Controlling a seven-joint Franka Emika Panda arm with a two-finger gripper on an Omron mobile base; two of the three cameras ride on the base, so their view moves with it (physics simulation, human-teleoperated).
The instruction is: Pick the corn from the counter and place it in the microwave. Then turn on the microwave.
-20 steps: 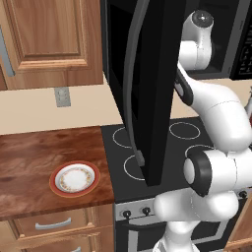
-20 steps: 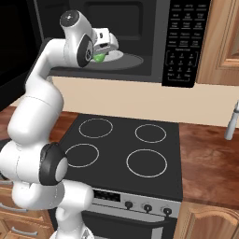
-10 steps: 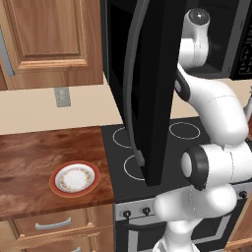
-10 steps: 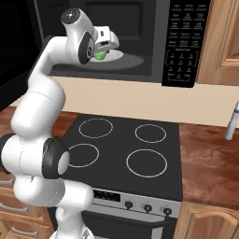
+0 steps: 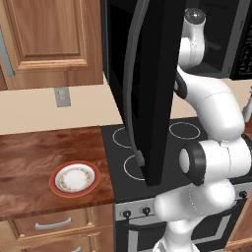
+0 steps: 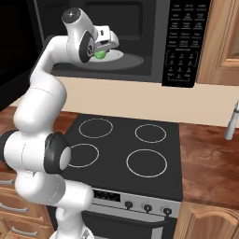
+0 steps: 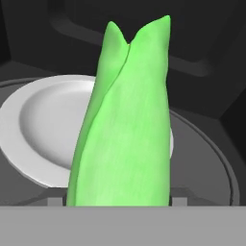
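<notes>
Wood-panelled kitchen, rendered, seen from behind the arm. Nearest, along the bottom of the base views: light wooden drawers under a reddish-brown counter (image 5: 34,162), with a red-rimmed white plate (image 5: 75,178) lying on it near the front edge, beside the black stovetop (image 6: 126,154) with its four white ring burners and a row of knobs (image 6: 147,207) on the oven front below. Further back, a beige wall with a grey outlet plate (image 5: 62,96) and wooden cabinets (image 5: 49,39) above the counter. Above the stovetop, the black microwave (image 6: 182,42), door (image 5: 147,88) swung wide open with its long grey handle facing the left base camera, button panel on the right side of the cavity. Arm reaching up and into the open cavity. End effector (image 6: 103,50) just inside the microwave mouth, clamped on the corn (image 7: 125,125), jaws held wide by the cob. Corn bright green, its pointed leafy tip aimed toward the back wall of the cavity, hanging over a grey turntable with a pale round dish (image 7: 43,129) resting on it; contact between corn and dish impossible to tell. Beyond that, the dark rear wall of the microwave.
</notes>
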